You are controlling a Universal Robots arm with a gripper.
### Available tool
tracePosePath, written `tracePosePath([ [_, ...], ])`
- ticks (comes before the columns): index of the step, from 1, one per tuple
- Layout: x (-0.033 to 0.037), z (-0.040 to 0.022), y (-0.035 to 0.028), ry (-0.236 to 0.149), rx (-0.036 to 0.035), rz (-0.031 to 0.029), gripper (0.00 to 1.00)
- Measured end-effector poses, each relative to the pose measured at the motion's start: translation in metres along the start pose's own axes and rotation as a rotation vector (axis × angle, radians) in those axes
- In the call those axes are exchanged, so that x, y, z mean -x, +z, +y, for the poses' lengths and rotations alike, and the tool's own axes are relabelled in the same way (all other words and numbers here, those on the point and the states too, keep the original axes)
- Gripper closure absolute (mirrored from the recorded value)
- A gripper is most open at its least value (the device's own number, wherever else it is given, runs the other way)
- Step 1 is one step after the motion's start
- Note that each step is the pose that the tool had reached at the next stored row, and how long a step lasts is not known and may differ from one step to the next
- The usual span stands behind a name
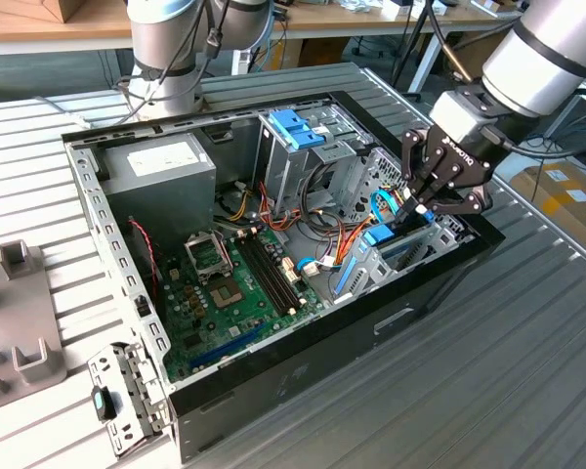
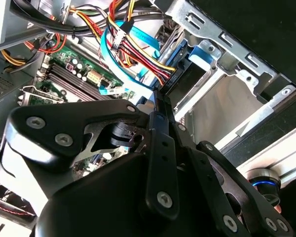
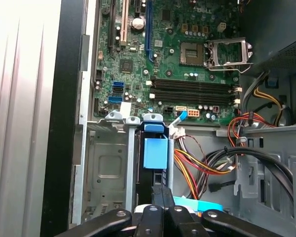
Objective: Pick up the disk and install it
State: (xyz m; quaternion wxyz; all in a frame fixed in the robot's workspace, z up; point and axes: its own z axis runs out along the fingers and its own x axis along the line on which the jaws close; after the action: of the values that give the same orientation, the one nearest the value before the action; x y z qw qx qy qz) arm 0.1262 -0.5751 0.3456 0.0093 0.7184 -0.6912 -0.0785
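Exterior view: claw (image 1: 413,208) closed on nothing, just beside the blue-framed disk (image 1: 383,235) standing in its bay.

Even, bright daylight fills the exterior view, with soft shadows inside the computer case (image 1: 273,371). In the first wrist view the ribbed tabletop (image 3: 19,98) is blown out white. The pincer (image 2: 158,106) looms dark and blurred in the second wrist view.

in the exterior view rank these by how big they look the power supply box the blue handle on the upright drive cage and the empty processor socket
Largest to smallest, as they appear in the exterior view:
1. Power supply box, clearly the biggest.
2. Blue handle on the upright drive cage.
3. Empty processor socket. It looks close in size to the handle, so their order is unsure.
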Motion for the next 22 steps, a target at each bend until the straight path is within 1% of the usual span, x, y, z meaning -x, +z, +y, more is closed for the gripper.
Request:
tracePosePath([
  [2, -0.0006, -0.0002, 0.0017, 0.0, 0.0005, 0.0002, 0.89],
  [5, -0.0009, -0.0003, 0.0027, 0.0, 0.0005, -0.0004, 0.89],
  [9, -0.0013, -0.0005, 0.0017, 0.0, 0.0005, -0.001, 0.89],
  [10, -0.0011, -0.0005, 0.0, 0.0, 0.0005, -0.0012, 0.89],
  [11, -0.0005, -0.0004, -0.0064, 0.0, 0.0005, -0.0006, 0.89],
  [12, 0.0, -0.0003, -0.0109, 0.0, 0.0005, -0.0004, 0.89],
  [13, 0.0002, -0.0004, -0.0133, 0.0, 0.0005, -0.0004, 0.89],
  [16, 0.0006, -0.0013, -0.0188, 0.0, 0.0005, -0.0005, 0.89],
  [18, 0.0009, -0.0037, -0.0233, 0.0, 0.0006, -0.0006, 0.89],
  [22, 0.0012, -0.0097, -0.028, 0.0, 0.0019, -0.0005, 0.89],
])
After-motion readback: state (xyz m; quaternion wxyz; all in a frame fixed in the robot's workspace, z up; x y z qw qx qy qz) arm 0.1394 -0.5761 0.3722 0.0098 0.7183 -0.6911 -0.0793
